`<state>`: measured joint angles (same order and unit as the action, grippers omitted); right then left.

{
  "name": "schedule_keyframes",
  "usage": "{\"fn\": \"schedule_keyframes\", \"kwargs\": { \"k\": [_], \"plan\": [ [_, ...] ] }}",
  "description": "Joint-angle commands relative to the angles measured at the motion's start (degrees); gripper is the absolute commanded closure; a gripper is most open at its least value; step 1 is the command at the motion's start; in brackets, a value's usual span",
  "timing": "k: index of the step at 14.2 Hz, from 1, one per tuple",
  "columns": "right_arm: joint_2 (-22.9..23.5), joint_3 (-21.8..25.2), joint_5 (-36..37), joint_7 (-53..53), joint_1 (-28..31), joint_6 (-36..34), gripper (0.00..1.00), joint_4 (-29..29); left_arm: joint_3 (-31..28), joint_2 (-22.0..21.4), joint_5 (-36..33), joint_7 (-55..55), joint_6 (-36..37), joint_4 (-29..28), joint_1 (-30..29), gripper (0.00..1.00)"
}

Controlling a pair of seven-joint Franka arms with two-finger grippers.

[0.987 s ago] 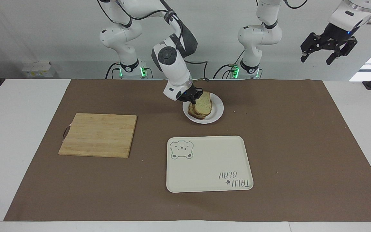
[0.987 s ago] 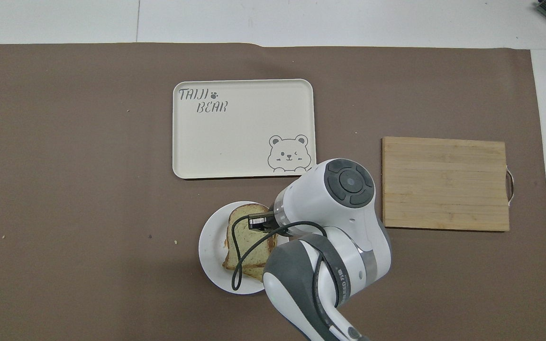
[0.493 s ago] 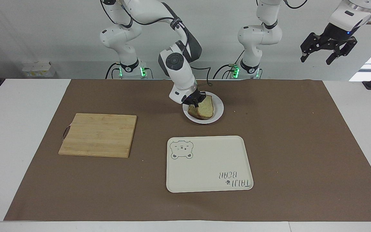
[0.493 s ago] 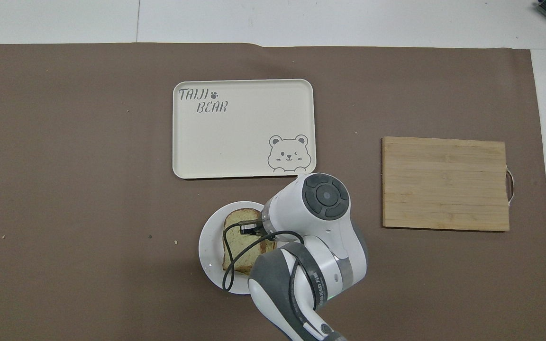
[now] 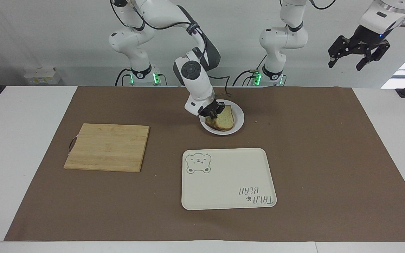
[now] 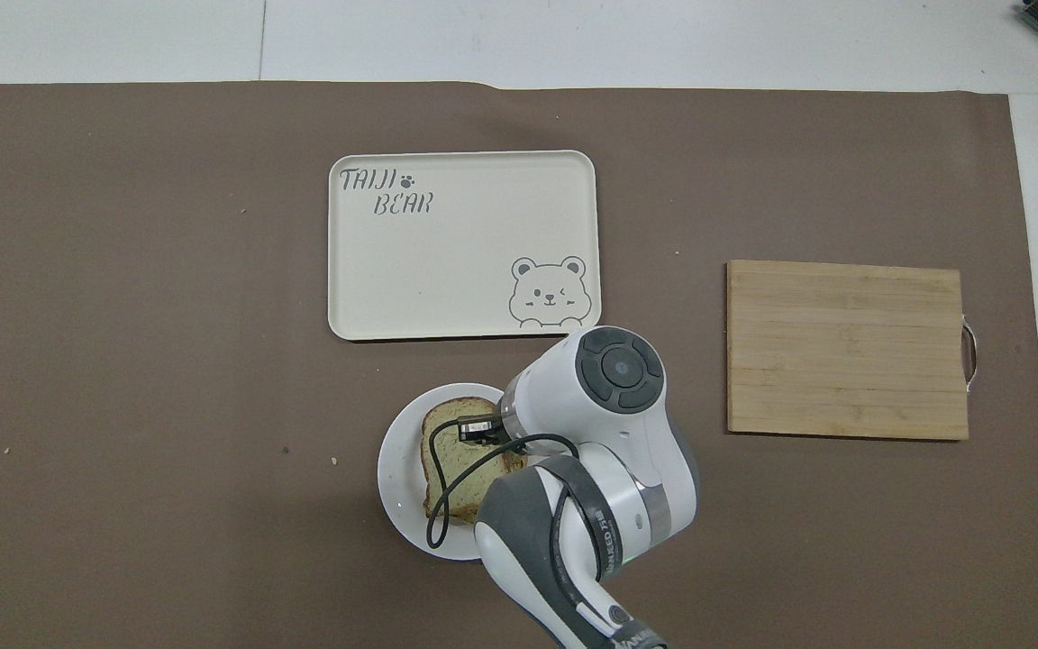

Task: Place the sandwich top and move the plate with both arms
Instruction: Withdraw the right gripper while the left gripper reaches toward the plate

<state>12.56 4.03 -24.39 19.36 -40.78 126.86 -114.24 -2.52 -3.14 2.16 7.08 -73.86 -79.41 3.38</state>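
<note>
1. We saw the top slice of bread [image 5: 225, 118] lying on the lower slice on the white plate [image 5: 238, 121], which sat near the robots' edge of the brown mat, nearer to them than the cream tray [image 5: 227, 178].
2. The right gripper [image 5: 212, 111] was down at the edge of the bread on the side toward the right arm's end of the table. We could not tell whether its fingers were clamped on the crust or had let go. If it rose while gripping, we judged it would drag the slice off the stack.
3. The slice looked slightly askew on the one below, so a nudge from the fingers on the way out could slide it onto the plate rim or the mat.
4. The left gripper [image 5: 359, 51] waited high above the left arm's end of the table with its fingers spread, holding nothing. For the two-arm lift it would have to come a long way in; uneven grips on the rim could tilt the plate and spill the sandwich.
5. The cutting board [image 5: 107, 147] lay well apart, so we expected no trouble there.
</note>
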Motion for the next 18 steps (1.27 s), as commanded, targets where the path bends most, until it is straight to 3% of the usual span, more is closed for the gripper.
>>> {"fn": "schedule_keyframes", "kwargs": {
  "k": [1, 9, 18],
  "plan": [
    [-1.5, 0.4, -0.2, 0.0, 1.4, -0.5, 0.00, 0.0, 0.3, -1.5, -0.1, -0.2, -0.1, -1.6, -0.6, 0.00],
    [-8.3, 0.4, 14.4, -2.6, 10.1, -12.2, 0.00, 2.7, 0.4, -1.5, 0.0, 0.1, -0.6, -1.9, -0.1, 0.00],
    [-14.1, 0.4, 18.3, -14.3, 22.6, -25.9, 0.00, 4.0, 0.9, -2.6, 2.4, 0.1, -1.2, -4.0, 0.4, 0.00]
  ]
}}
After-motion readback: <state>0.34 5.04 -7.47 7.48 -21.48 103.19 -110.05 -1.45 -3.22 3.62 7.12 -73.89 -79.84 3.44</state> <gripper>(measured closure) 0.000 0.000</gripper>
